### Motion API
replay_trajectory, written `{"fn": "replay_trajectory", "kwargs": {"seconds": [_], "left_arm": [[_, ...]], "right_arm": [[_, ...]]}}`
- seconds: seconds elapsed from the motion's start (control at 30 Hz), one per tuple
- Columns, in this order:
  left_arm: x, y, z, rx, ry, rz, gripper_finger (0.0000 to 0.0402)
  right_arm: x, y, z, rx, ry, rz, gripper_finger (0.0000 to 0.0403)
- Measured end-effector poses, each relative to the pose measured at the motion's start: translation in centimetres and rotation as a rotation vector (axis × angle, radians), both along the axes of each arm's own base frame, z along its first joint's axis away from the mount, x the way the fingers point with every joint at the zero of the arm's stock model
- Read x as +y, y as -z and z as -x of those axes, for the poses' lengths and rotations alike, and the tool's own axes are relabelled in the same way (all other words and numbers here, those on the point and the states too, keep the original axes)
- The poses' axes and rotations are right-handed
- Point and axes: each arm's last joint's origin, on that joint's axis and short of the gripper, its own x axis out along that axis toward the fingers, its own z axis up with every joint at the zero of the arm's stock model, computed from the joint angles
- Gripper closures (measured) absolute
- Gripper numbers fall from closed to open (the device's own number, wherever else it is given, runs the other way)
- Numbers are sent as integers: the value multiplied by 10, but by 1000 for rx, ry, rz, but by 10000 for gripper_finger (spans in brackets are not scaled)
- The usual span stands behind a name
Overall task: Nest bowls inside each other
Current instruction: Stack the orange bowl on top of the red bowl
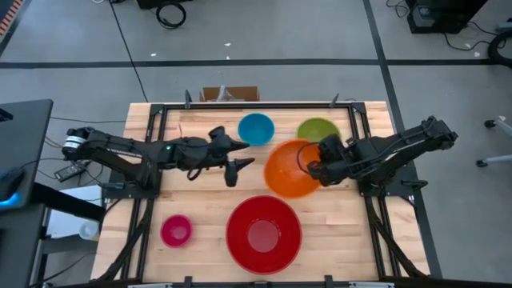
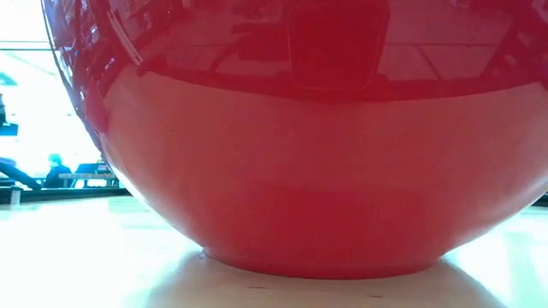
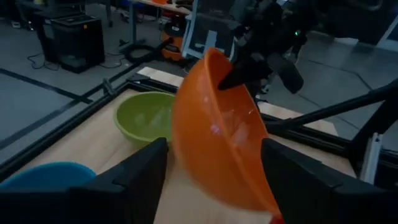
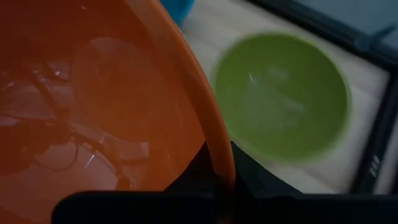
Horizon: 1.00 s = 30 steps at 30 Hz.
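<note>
The orange bowl (image 1: 290, 170) is tilted over the table's middle, with my right gripper (image 1: 317, 165) shut on its rim. My left gripper (image 1: 242, 155) stands open just left of it, fingers apart and touching nothing. The blue bowl (image 1: 256, 128) and the olive-green bowl (image 1: 318, 130) rest on their bases at the far side. Near the front edge sit the big red bowl (image 1: 264, 234) and the small magenta-pink bowl (image 1: 176, 230). The red bowl (image 2: 291, 171) fills the low view. My right gripper pinches the orange bowl's rim (image 4: 219, 163) on the side toward the table's right, one finger inside the bowl and one outside. It comes slanting down from the right. The bowl hangs steeply tilted, held rim (image 3: 219, 70) uppermost; whether its lower edge is off the table is out of frame.
A dark metal frame (image 1: 356, 120) runs around the wooden table top. A small cardboard box (image 1: 230, 94) sits at the far edge. Bare wood lies between the red bowl and the magenta-pink bowl (image 1: 210, 210).
</note>
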Motion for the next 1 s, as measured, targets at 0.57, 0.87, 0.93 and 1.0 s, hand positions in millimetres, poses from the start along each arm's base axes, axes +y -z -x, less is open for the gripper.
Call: {"fn": "replay_trajectory", "kwargs": {"seconds": [0.57, 0.87, 0.93, 1.0], "left_arm": [[13, 16, -28, 179, -188, -91, 132], [23, 19, -28, 211, -236, -101, 195], [26, 19, -28, 214, -249, -107, 211], [28, 20, -27, 216, -258, -108, 225]], "right_arm": [[-23, 7, -48, -194, 89, 117, 387], [-25, 5, -52, -179, 63, 167, 387], [-26, 5, -53, -179, 55, 179, 387], [-27, 5, -54, -181, 56, 184, 387]]}}
